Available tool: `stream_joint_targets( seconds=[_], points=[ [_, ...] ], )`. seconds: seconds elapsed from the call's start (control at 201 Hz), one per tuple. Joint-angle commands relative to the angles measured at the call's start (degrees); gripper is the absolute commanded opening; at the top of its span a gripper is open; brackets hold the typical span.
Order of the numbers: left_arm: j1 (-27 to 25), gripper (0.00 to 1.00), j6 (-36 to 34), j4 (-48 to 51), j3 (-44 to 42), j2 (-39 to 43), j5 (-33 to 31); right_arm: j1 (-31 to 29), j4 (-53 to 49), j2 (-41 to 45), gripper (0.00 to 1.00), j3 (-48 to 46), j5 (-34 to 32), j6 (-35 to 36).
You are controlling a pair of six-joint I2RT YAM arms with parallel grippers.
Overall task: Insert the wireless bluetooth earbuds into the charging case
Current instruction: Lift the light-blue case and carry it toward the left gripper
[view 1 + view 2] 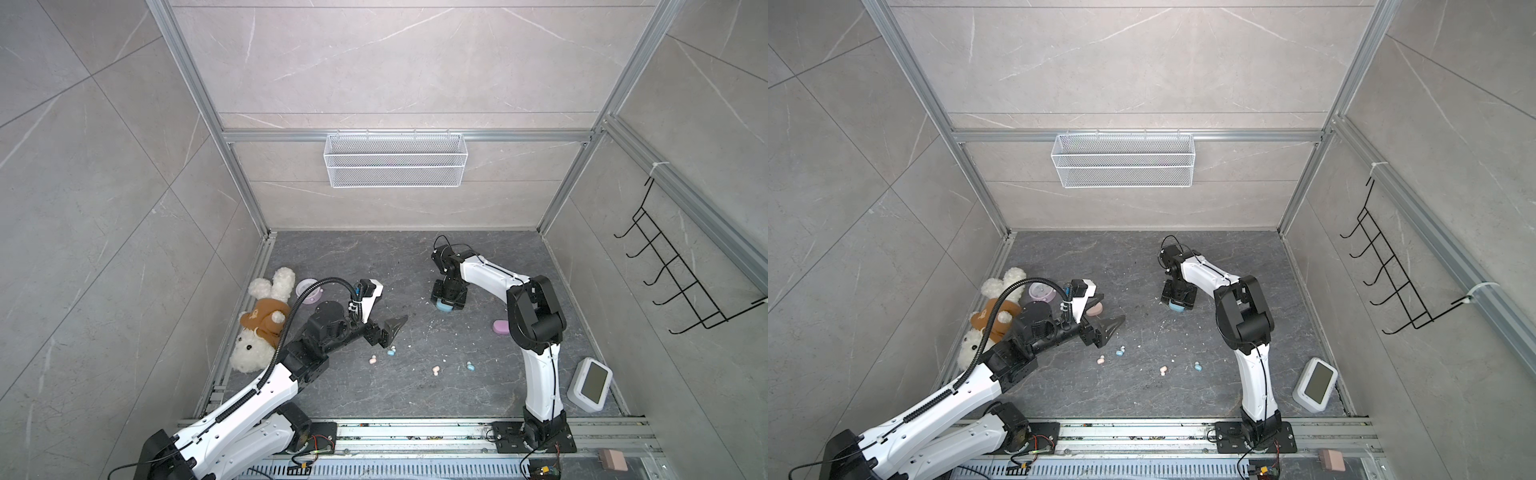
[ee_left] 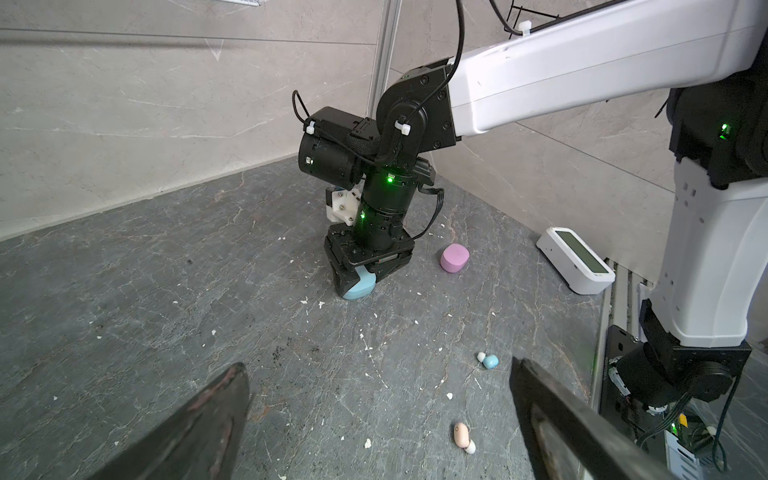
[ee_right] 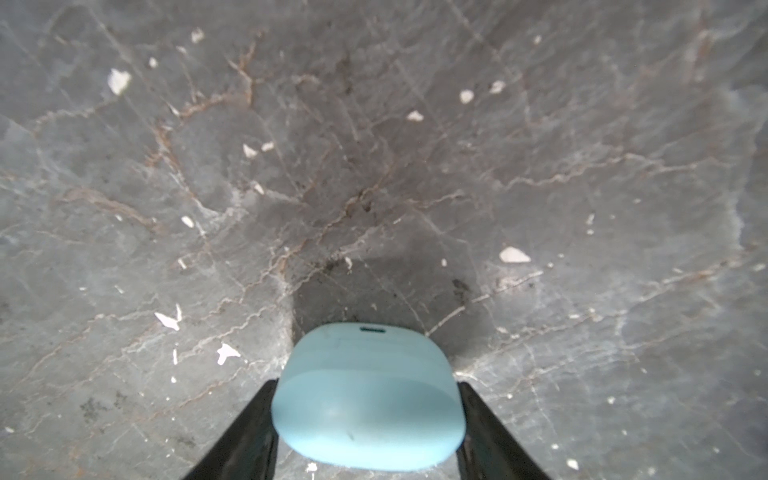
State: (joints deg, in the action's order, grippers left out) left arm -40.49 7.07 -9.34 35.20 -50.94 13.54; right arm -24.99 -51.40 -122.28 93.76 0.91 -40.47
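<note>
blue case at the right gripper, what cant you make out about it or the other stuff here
- blue case: right wrist view shows fingers flanking it, but not whether they press it; in both top views the right gripper covers most of it.
- lilac case beside the plush toy: too small to see what is inside.
- peach case: mostly behind the left arm's wrist in a top view.
- lilac earbuds: none visible anywhere.

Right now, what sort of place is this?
Probably a robot test cell dressed as a tiled room: aluminium frame, stone-look wall panels, a white wire basket, two arms bolted to a front rail.
</note>
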Motion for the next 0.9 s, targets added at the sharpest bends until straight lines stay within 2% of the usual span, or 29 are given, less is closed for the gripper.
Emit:
stream_joint_targets(
  seconds=[0.0, 0.204, 0.513, 0.682, 0.891],
  points=[
    [0.23, 1.0, 0.27, -1.29, 1.1, 0.05, -0.37, 0.13, -0.41, 0.0, 0.59, -0.08, 0.04, 0.29],
    [0.24, 1.0, -1.71, -0.36, 1.65, -0.47, 1.23, 0.11, -1.58, 4.92, 0.58, -1.52, 1.13, 1.06],
    [0.1, 1.0, -7.56, 1.3, 5.37, -6.92, 10.11, -0.29, -9.72, 20.88, 0.56, -3.87, 5.86, 4.83],
    [0.02, 1.0, -9.44, -1.04, 7.57, -10.15, 14.76, -1.48, -17.48, 28.99, 0.55, -0.76, 8.45, 6.45],
    [-0.71, 1.0, -13.08, -3.31, 12.16, -16.54, 23.61, -4.82, -25.93, 34.07, 0.56, 6.97, 11.25, 7.23]
  ],
)
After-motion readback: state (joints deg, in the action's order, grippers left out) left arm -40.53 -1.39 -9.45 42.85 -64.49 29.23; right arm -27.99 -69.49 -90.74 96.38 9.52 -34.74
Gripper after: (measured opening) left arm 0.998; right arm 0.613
